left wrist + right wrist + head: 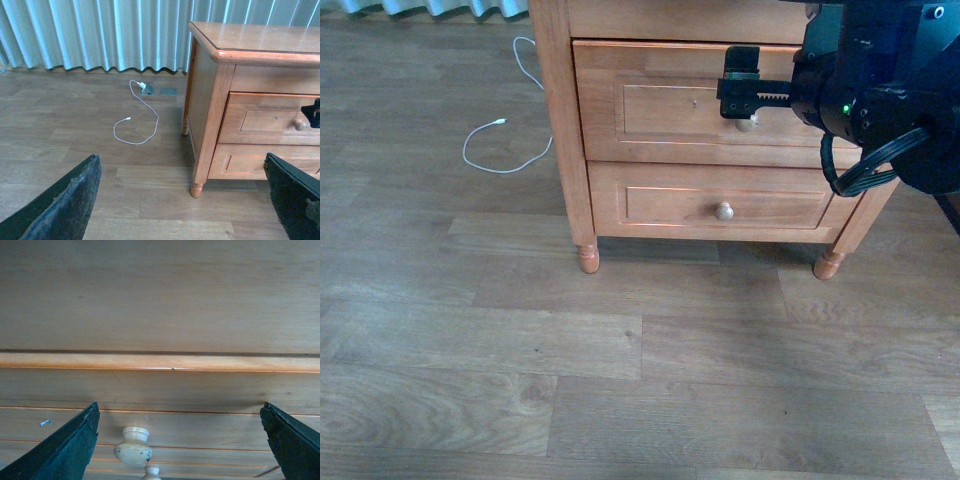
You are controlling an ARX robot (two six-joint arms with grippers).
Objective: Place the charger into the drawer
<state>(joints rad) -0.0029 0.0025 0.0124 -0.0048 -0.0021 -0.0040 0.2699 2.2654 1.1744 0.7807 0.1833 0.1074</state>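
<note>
Looking across your views, you have the wooden nightstand (582,130) filling the space ahead of the right gripper (744,88), which sits at the front of the drawer (650,110), the taller upper one, and that drawer is closed. In the right wrist view your gripper's dark fingers (60,450) stand spread wide apart with nothing between them but the drawer face, and the round knob (133,445) lies between them, closer to one finger and not touched. Below your right gripper sits the shorter lower drawer (720,205), also closed. Your left gripper (180,200) is likewise spread and holds nothing, hanging over bare floor well away from the nightstand. Beyond it, a thin white cable (137,117) lies looped on the floor. You can see the charger in the left wrist view.
</note>
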